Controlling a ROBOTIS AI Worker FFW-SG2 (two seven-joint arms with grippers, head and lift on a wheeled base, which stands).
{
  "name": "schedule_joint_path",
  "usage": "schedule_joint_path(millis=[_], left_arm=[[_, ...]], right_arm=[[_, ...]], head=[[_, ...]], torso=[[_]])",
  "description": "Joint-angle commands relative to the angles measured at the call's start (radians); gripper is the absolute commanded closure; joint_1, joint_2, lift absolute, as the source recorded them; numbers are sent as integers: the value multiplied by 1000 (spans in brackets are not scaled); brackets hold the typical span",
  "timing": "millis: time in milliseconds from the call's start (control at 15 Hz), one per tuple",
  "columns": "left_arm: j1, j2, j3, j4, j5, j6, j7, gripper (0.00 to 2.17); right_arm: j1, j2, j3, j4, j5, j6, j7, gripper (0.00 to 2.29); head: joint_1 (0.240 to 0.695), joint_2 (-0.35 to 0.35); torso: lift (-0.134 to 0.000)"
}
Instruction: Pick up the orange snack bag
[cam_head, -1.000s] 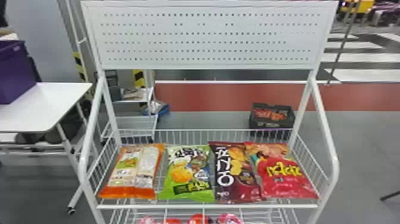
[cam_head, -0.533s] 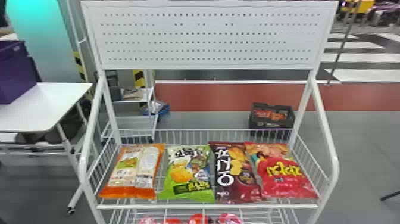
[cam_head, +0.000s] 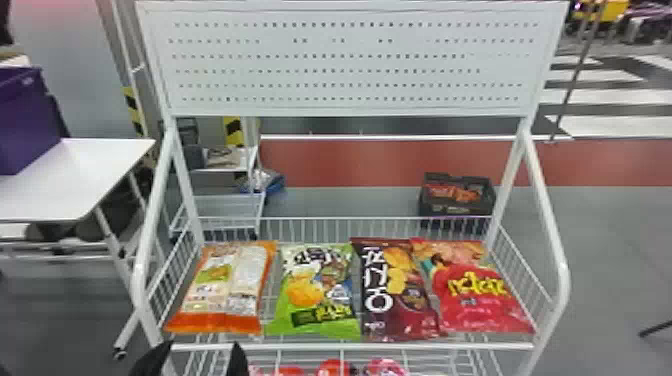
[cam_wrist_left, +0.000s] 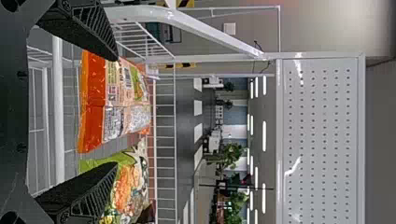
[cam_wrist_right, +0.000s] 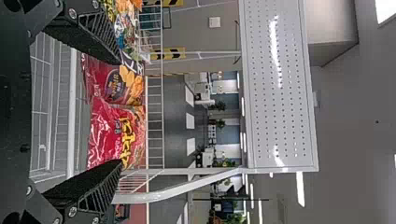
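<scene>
Black left claw (cam_head: 203, 345) appeared near orange snack bag (cam_head: 220, 287).

Head view: since half a second ago, we have the left gripper (cam_head: 202, 352) come up into the bottom edge, fingers apart, below the orange snack bag (cam_head: 220, 292). Finger outlines are blurry, so we can't call the exact gap to the rack's front rail (cam_head: 350, 346). Glow on the wall panel (cam_head: 65, 45) goes teal to faint pink.
</scene>
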Motion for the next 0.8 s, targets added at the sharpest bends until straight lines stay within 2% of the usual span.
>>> schedule_joint_path(millis=[0, 133, 467, 733], left_arm=[[-95, -11, -18, 36, 12, 96, -1, 90], [-167, -34, -26, 80, 7, 145, -3, 90], [-291, -43, -53, 182, 32, 194, -6, 90], [-386, -68, -63, 266, 58, 259, -24, 90]], right_arm=[[0, 2, 5, 2, 5, 0, 0, 144], [-3, 4, 10, 6, 7, 0, 0, 144], [-6, 4, 8, 14, 7, 0, 0, 144], [-9, 4, 8, 17, 7, 0, 0, 144]], head=[[499, 0], [499, 0], [499, 0], [499, 0]], torso=[[0], [0], [0], [0]])
